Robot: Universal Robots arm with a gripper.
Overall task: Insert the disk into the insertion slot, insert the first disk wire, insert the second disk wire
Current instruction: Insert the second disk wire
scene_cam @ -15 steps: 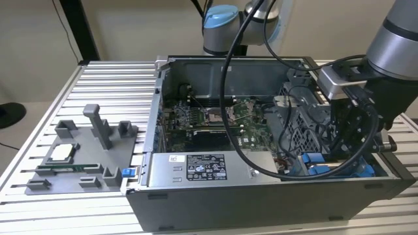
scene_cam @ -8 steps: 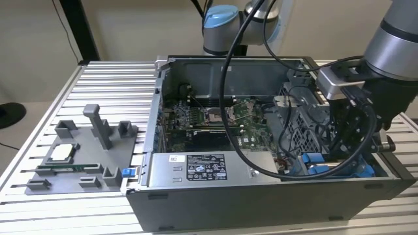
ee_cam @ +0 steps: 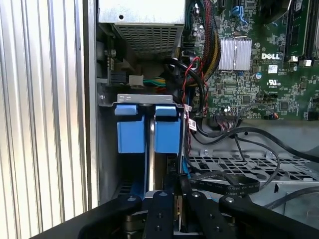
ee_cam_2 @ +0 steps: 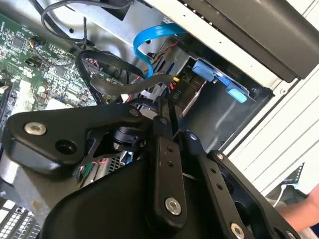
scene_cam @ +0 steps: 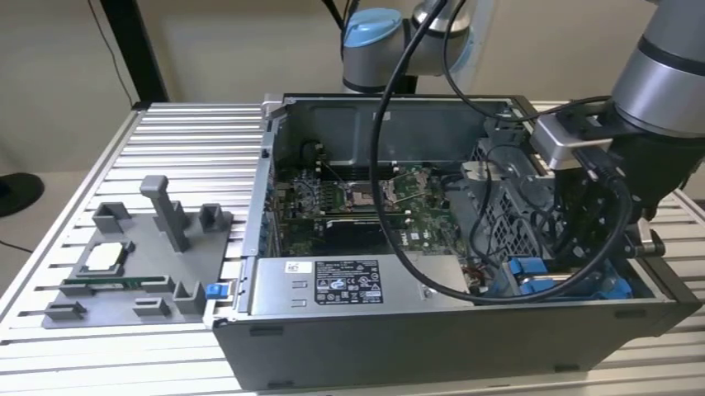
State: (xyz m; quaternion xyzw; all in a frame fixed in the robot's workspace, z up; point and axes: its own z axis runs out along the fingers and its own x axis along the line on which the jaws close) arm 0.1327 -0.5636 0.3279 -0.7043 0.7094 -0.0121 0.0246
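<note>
The disk (ee_cam: 149,149) stands on edge inside the insertion slot (ee_cam: 107,149), a grey metal bay at the case's corner. Its two bright blue carrier tabs (ee_cam: 167,132) face the first wrist view, and they also show in the second wrist view (ee_cam_2: 207,69). My gripper (ee_cam: 177,191) hangs just over the bay, with its black fingers (ee_cam_2: 162,129) drawn close together. They are shut on the plug of a black disk wire (ee_cam_2: 177,94). That flat wire (ee_cam_2: 119,84) curves away toward the motherboard. In the exterior view the gripper (scene_cam: 567,247) reaches down into the case's right end, beside the blue parts (scene_cam: 529,268).
A loose blue ribbon cable (ee_cam_2: 144,50) loops beside the bay. The motherboard (scene_cam: 364,198) and cable bundles (ee_cam: 199,84) fill the case's middle. The labelled silver box (scene_cam: 347,285) lies along the case's front. A grey parts fixture (scene_cam: 132,264) stands on the slatted table. A hand (ee_cam_2: 304,209) is nearby.
</note>
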